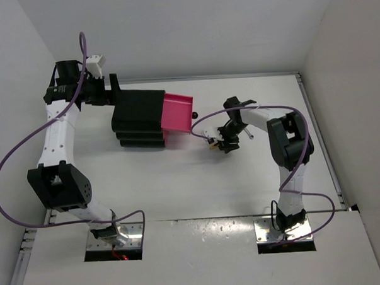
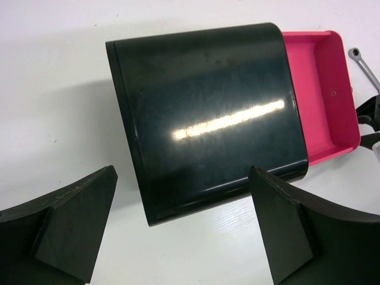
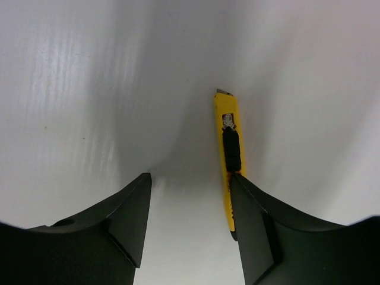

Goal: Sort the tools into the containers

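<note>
- Right jaws are partly open, not pinching anything, hanging over the bench (image 1: pixel 179 193) just off the open drawer's front.
- The slim yellow-and-black tool (image 3: pixel 228 148) sits inside that gap. It's pressed along one finger (image 3: pixel 255 225), with its near end tucked behind that finger and its tip pointing away from the wrist.
- Can't tell if it actually touches the finger.
- Left jaws are wide apart, holding nothing, above the back of the black cabinet (image 2: pixel 208 113).
- The top pink drawer (image 2: pixel 323 89) is pulled out toward the right arm (image 1: pixel 285 144).
- The thin silver rod (image 2: pixel 363 62) lies on the bench just past the drawer.
</note>
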You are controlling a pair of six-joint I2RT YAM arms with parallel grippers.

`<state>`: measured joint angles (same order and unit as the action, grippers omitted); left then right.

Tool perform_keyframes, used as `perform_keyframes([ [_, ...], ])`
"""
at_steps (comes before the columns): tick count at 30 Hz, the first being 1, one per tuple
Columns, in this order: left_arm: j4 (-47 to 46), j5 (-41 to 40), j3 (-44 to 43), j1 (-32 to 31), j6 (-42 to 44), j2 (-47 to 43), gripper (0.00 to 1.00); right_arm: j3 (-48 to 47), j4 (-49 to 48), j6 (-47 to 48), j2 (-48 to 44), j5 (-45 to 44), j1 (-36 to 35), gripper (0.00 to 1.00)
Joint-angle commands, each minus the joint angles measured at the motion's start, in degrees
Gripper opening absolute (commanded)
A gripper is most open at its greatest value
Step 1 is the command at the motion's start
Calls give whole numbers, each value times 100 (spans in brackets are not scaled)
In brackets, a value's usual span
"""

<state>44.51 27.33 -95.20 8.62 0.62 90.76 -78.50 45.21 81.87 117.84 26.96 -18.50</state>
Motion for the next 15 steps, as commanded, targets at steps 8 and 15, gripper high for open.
perform_keyframes([
  [8, -232, 141, 177, 122, 113, -199, 100, 45, -127, 58, -516, 169, -31, 41],
  [15, -232, 141, 177, 122, 113, -199, 100, 589, -354, 58, -1140, 450, 84, 44],
])
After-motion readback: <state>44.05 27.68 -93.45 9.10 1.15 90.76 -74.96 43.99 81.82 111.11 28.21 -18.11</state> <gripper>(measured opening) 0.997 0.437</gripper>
